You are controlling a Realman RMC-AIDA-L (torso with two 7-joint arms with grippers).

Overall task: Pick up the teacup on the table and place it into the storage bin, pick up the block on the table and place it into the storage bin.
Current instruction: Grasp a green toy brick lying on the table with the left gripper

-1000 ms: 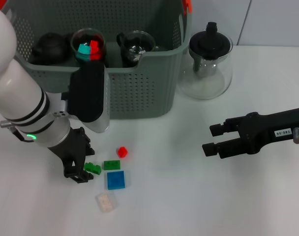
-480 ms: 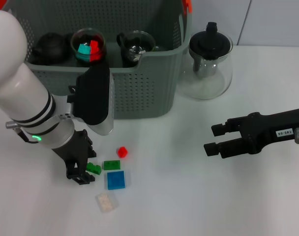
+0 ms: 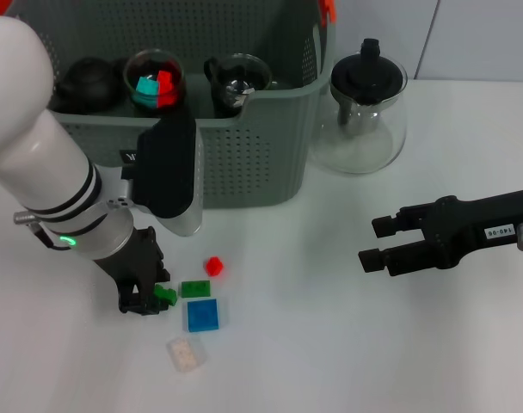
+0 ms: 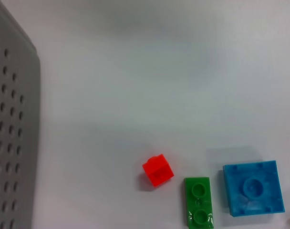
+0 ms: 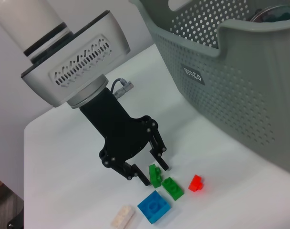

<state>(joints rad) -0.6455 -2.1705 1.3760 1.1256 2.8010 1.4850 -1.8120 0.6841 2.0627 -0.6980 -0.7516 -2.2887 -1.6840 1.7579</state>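
While the large grey-green perforated plastic storage bin [image 3: 244,155] sits at the back of the white table [image 3: 330,344], it holds a dark round teapot [image 3: 85,82], a glass cup [image 3: 154,77] with teal and red pieces inside, and a second glass cup [image 3: 237,77] with a dark handle. A clear glass teapot with black lid [image 3: 365,107] stands just beside the bin on its right, outside it.

Loose blocks lie on the table in front of the bin: small red cube block [image 3: 213,266], flat green two-stud block [image 3: 195,289], blue square block [image 3: 203,316], pale translucent block [image 3: 186,354]. They are close together but apart from the bin wall.

Left gripper [image 3: 150,301] is down at table level, fingers closed around a small green block [image 3: 165,296], which is tilted up on one end in the right wrist view [image 5: 155,174]; its long axis runs roughly upright, leaning. That block is just beside the flat green one.

Right gripper [image 3: 373,243] hovers well apart over bare table on the right, fingers spread, nothing between them.
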